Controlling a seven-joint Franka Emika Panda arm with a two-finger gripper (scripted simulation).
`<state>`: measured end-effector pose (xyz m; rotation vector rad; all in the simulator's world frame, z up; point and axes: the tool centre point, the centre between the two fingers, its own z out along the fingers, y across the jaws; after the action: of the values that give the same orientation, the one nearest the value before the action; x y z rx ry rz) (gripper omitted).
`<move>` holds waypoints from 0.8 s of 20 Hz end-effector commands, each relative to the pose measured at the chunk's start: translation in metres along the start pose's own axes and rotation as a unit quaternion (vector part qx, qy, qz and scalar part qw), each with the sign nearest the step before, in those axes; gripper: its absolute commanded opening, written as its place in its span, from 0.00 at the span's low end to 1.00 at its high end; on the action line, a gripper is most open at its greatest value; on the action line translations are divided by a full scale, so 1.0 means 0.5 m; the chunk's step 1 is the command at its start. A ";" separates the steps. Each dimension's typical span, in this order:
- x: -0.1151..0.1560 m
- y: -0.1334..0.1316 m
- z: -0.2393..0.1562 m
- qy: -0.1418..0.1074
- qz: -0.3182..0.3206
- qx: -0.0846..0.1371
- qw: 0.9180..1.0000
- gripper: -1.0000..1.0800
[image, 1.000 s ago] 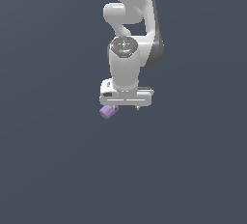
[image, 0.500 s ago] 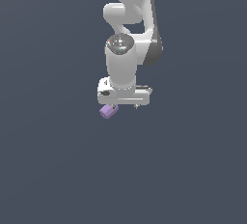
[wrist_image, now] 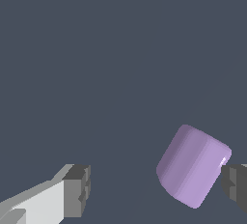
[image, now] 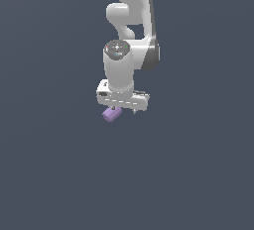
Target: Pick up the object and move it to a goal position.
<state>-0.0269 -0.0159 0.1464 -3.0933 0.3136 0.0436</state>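
The object (image: 111, 114), a small light-purple stubby cylinder, lies on the dark grey floor just under the white gripper (image: 124, 110) in the exterior view. In the wrist view the object (wrist_image: 194, 165) lies tilted between the two dark finger pads. It sits close against one pad (wrist_image: 235, 185), and I cannot tell whether they touch. It is far from the other pad (wrist_image: 78, 190). The gripper (wrist_image: 157, 188) is open, with its jaws wide apart and still above the object.
The white arm (image: 130, 21) rises above the gripper in the exterior view. The plain dark grey floor (image: 198, 174) spreads all around. No goal marker shows in either view.
The gripper has shifted slightly toward the exterior view's left over the object. The object has not moved.
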 end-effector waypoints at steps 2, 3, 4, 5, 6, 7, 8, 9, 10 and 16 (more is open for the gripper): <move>-0.014 0.029 0.024 0.003 0.049 -0.002 0.999 0.96; -0.019 0.038 0.032 0.004 0.065 -0.002 0.998 0.96; -0.024 0.049 0.040 0.005 0.082 -0.003 0.997 0.96; -0.030 0.059 0.048 0.006 0.100 -0.004 0.995 0.96; -0.036 0.069 0.055 0.007 0.116 -0.004 0.993 0.96; -0.041 0.078 0.062 0.009 0.132 -0.005 0.991 0.96; -0.047 0.087 0.069 0.010 0.147 -0.006 0.989 0.96; -0.052 0.095 0.074 0.011 0.160 -0.006 0.987 0.96; -0.057 0.103 0.080 0.012 0.173 -0.007 0.985 0.96; -0.079 0.137 0.103 0.017 0.230 -0.009 0.973 0.96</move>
<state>-0.0775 -0.0703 0.0967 -2.9779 0.9850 0.0092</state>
